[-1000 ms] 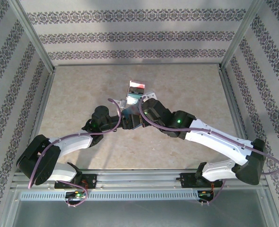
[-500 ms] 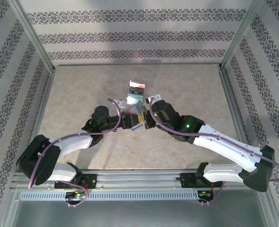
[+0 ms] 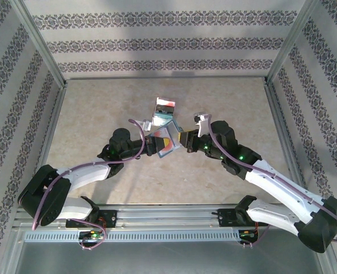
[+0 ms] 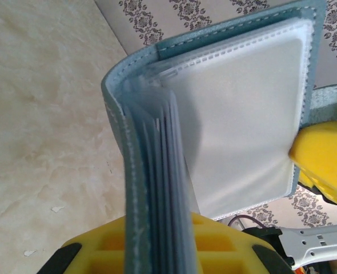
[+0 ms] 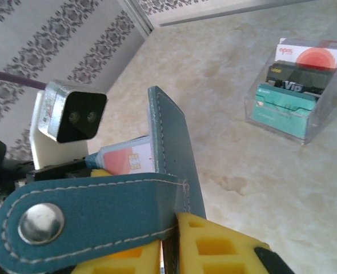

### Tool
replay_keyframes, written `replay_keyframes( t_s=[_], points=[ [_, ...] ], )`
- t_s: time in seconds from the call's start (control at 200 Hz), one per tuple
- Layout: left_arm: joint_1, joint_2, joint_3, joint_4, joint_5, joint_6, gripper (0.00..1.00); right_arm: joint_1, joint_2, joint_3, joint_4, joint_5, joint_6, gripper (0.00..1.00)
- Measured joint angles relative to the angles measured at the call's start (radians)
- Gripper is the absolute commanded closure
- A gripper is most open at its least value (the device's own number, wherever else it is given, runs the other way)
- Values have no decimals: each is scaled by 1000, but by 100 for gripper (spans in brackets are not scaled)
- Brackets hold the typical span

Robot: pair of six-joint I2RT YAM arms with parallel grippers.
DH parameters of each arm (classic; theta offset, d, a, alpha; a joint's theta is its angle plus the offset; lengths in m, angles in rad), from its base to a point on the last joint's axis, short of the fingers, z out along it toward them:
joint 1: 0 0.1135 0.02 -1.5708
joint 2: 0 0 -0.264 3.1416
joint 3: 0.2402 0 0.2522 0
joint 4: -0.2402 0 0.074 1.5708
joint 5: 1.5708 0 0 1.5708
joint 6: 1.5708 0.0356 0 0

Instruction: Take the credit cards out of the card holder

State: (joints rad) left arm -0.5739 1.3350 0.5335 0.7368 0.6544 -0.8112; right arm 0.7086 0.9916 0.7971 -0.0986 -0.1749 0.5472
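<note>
We see the card holder (image 5: 167, 137) held open above the table (image 3: 100, 114), with a red-and-white card (image 5: 124, 161) showing in one sleeve. The left gripper (image 4: 157, 251) is clamped on it. The right gripper (image 5: 169, 251) straddles a cover, but we cannot tell whether it presses, and the frosted sleeves (image 4: 243, 114) blur whatever else is inside.

Premises: a robotics laboratory test cell. Evidence: a beige stone-patterned tabletop (image 3: 100, 114) enclosed by aluminium frame posts (image 3: 40, 43) and wallpaper panels (image 3: 163, 43). The left arm (image 3: 83, 174) and right arm (image 3: 271, 182) are mounted on a metal rail (image 3: 168, 214) at the near edge, with a slotted cable duct (image 3: 157, 235) beneath
</note>
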Motion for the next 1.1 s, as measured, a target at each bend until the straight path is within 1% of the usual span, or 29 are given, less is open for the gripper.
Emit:
replay_keyframes(
  t_s=[0.275,0.46,0.62,0.68,0.799,1.099],
  points=[
    [0,-1,0,1,20,0,94,-13,-10,-20,60,-78,20,79],
    [0,-1,0,1,25,0,94,-20,-11,-21,74,-85,27,80],
    [0,-1,0,1,26,0,94,-20,-9,-21,76,-85,28,79],
    [0,-2,0,1,26,0,93,-20,-8,-21,77,-85,28,80],
    [0,-3,0,1,26,0,94,-20,-7,-23,80,-84,30,85],
    [0,-3,0,9,36,0,94,-19,-8,-31,90,-77,26,87]
  ],
)
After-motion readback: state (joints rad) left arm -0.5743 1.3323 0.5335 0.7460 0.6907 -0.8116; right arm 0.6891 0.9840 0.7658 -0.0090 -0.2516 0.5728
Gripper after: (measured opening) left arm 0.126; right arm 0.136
